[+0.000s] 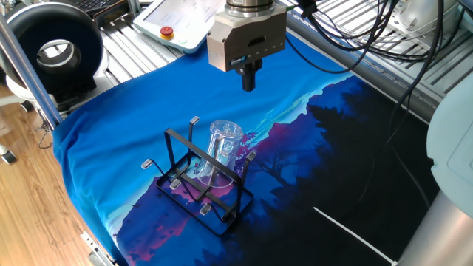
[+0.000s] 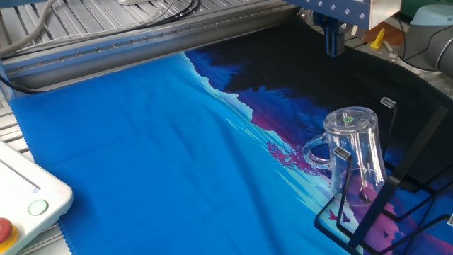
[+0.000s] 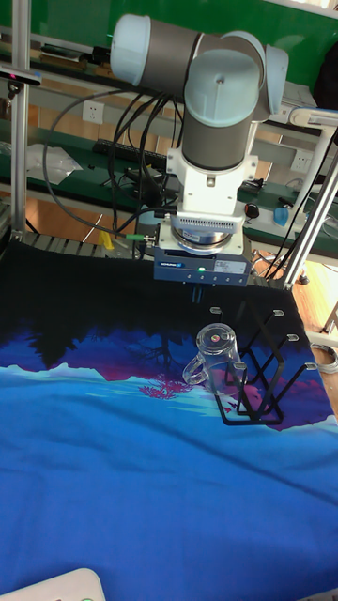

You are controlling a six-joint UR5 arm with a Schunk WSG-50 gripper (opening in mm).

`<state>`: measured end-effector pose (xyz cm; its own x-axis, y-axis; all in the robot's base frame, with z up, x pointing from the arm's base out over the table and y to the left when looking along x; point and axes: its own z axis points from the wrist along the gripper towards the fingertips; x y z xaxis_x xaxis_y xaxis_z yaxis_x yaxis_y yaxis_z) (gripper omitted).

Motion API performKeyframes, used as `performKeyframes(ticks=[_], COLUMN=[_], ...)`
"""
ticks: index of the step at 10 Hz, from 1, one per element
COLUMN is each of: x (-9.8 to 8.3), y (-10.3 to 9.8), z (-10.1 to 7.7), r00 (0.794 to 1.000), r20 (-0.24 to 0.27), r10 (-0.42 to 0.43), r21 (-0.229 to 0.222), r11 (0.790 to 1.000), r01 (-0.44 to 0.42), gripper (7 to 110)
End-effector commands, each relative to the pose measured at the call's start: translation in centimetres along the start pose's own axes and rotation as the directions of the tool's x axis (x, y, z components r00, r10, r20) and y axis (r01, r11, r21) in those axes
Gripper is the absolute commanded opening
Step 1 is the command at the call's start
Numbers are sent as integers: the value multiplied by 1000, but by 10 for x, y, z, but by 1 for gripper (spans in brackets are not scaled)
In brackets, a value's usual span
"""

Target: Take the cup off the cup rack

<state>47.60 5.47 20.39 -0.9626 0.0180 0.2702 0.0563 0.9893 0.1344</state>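
One glass mug upside down on its rack, gripper above

Nearest in one fixed view, the small black wire cup rack (image 1: 205, 179) stands on the blue and black printed cloth (image 1: 133, 125). Its silver-capped pegs angle upward, and the clear glass cup (image 1: 219, 151) sits inverted over one, thick base up, handle sideways. Farther back, the gripper (image 1: 249, 75) hangs well above the cloth, its dark fingers pressed together, holding nothing.

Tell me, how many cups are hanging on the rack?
1. The clear cup sits upside down on a peg at the rack's edge, handle pointing outward. The other pegs look bare.
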Motion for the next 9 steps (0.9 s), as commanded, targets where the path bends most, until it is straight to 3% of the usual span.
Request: performKeyframes(ticks=[1,7,9], x=[0,0,5], y=[2,6,29], z=[-1,-2,5], r00=[1000,1000,1000], r20=[2,0,-11], r10=[-1,-1,16], r21=[-10,-20,-79], r11=[1000,1000,997], r01=[1,1,-17], gripper=[7,7,7])
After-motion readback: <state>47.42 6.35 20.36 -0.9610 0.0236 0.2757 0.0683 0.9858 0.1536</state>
